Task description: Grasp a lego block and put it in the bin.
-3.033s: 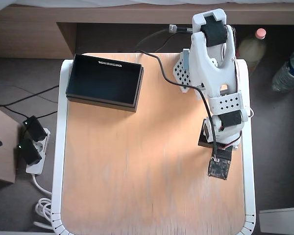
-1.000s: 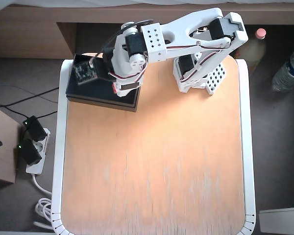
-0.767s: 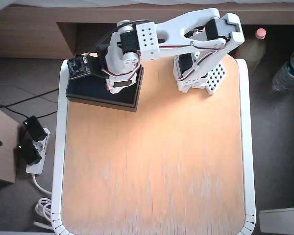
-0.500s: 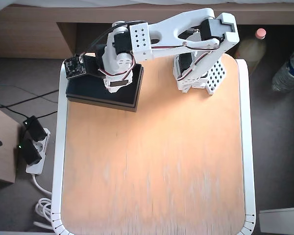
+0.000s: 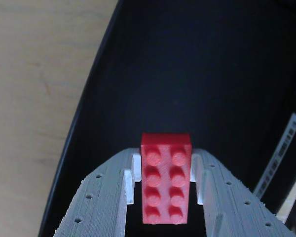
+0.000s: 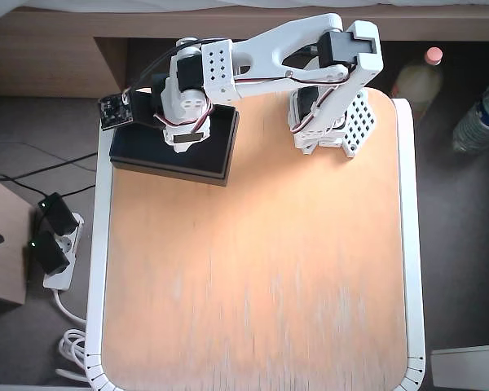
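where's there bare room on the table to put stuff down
Nearly the whole table is bare, from the bin and the arm base down to its near edge. The far strip is crowded; the end effector holds the lego block over the bin.

You've got nothing legible here. The white strip on the bin's inner wall (image 5: pixel 281 148) in the wrist view carries fine dark marks, too blurred to read, and the bottles' labels (image 6: pixel 477 120) in the overhead view are too small.
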Robot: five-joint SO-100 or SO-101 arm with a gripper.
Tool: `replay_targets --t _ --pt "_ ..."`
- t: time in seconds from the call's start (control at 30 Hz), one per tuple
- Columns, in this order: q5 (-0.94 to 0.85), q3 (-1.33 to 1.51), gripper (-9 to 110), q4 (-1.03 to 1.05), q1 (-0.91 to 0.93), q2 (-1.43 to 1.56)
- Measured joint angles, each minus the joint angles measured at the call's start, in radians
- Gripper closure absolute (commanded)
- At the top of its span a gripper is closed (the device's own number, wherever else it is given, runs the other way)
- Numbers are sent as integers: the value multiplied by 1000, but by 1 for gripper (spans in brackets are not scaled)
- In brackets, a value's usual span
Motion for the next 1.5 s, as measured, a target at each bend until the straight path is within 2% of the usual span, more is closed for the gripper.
replay_targets --t 0.4,0.87,1.3,1.5 --pt "34 0 85 -2 14 -5" --pt "-18 0 85 -2 -23 98" --pt "-166 0 86 -2 -295 353" --pt "-244 0 93 -2 -502 440"
